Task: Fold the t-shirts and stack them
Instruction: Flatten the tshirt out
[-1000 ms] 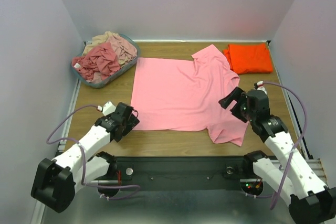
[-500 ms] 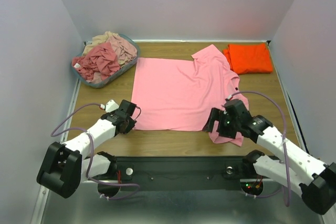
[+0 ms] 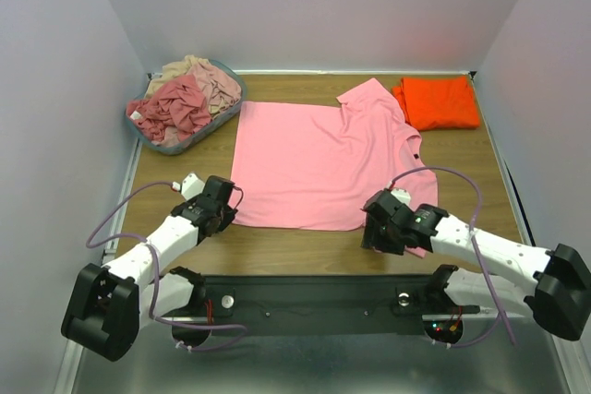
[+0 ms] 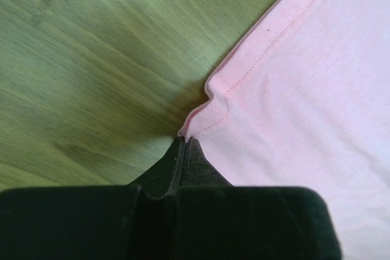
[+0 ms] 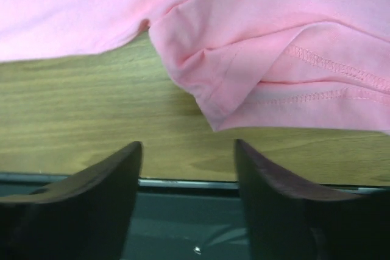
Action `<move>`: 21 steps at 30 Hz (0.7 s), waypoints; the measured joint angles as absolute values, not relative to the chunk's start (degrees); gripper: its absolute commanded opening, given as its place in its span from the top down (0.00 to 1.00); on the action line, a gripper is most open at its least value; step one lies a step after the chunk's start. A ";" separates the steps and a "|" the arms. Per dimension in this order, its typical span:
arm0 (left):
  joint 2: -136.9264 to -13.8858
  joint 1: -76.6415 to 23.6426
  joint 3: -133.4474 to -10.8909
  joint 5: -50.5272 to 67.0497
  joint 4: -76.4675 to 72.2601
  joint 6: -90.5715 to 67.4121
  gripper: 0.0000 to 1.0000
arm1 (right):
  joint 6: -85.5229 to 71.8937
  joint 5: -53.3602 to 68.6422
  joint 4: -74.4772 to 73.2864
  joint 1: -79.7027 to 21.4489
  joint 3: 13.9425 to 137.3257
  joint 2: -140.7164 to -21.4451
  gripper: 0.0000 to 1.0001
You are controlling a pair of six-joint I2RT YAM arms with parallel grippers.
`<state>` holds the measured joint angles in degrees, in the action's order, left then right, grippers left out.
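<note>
Pinching the near left corner of the light pink t-shirt (image 4: 292,120), the left tool (image 4: 186,145) is seen with its two fingers pressed flat together. The hemmed corner is caught right at their tips and raised in a small pucker off the counter (image 4: 91,77). Ahead of this tool and to its right the shirt is spread flat, while bare wood is seen to its left. The right tool (image 5: 189,150) is held with its fingers standing apart, and nothing is gripped between them. The counter's front edge is seen below the gap. Just ahead of the tips, and not touched by them, a folded-over sleeve of the same shirt is bunched, its stitched hem showing to the right. From overhead, both tools are found low at the shirt's near edge, the left one at the left corner and the right one at the rumpled near sleeve. Well beyond the right tool, a folded orange t-shirt (image 3: 439,101) is laid at the far right of the counter, close against the pink shirt's far sleeve. Well beyond the left tool and off to its left, a grey-blue basket (image 3: 175,147) is set, in which crumpled dusty rose t-shirts (image 3: 171,108) and beige t-shirts (image 3: 199,76) are heaped.
</note>
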<state>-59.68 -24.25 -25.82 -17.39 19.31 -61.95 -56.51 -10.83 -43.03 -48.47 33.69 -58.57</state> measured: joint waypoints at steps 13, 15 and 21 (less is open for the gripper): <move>-57.34 -24.25 -24.64 -16.62 18.37 -60.90 1.00 | -58.67 -15.40 -39.38 -48.47 32.58 -66.02 0.72; -57.12 -24.25 -24.56 -16.56 18.33 -60.86 1.00 | -58.74 -15.68 -39.18 -48.47 31.97 -66.02 0.78; -56.45 -24.25 -24.05 -16.53 18.24 -60.60 1.00 | -58.70 -14.52 -37.17 -48.45 31.46 -66.15 1.00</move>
<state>-56.45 -24.25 -24.05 -16.53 18.24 -60.60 -58.70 -14.52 -37.17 -48.45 31.46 -66.15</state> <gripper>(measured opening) 0.022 0.018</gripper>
